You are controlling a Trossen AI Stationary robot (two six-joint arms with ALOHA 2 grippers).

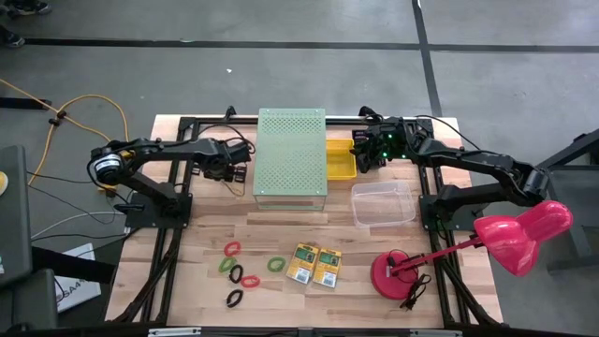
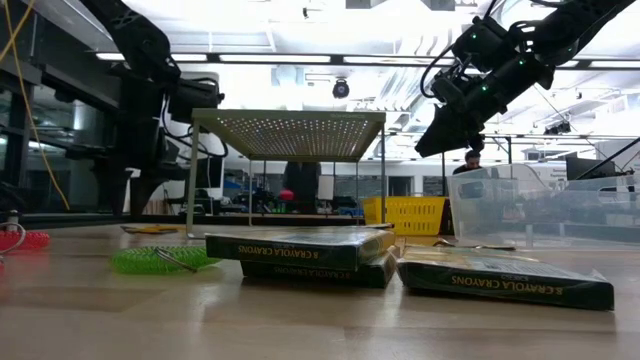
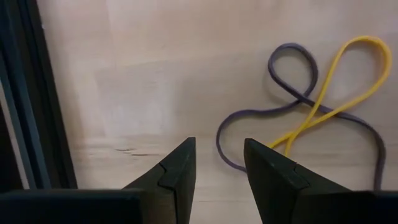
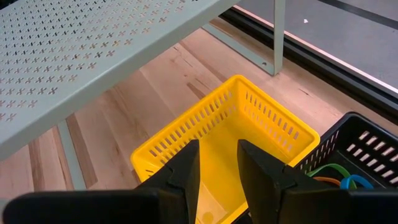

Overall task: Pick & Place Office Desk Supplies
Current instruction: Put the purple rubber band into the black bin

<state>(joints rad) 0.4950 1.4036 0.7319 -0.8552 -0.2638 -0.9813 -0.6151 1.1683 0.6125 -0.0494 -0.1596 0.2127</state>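
Three yellow-and-green crayon boxes (image 1: pixel 301 264) (image 1: pixel 327 268) lie flat, two stacked and one beside them, near the table's front edge. Several small elastic loops, among them a red one (image 1: pixel 232 249), a green one (image 1: pixel 276 265) and a black one (image 1: pixel 234 299), lie to their left. My left gripper (image 3: pixel 219 165) stands open, pointing steeply down, close above a purple band (image 3: pixel 292 62) and a yellow band (image 3: pixel 348 81) that lie crossed on the wood left of the pale-green perforated box (image 1: pixel 292 154). My right gripper (image 4: pixel 217 168) hangs open over a yellow basket (image 4: pixel 249 137), with nothing between its fingers.
A clear plastic tub (image 1: pixel 384 204) sits right of centre. A pink desk lamp (image 1: pixel 519 234) with a red base (image 1: pixel 393 273) stands at the front right. A black basket (image 4: pixel 354 155) holding coloured bands stands beside the yellow basket. A dark frame rail (image 3: pixel 25 93) runs close to my left gripper.
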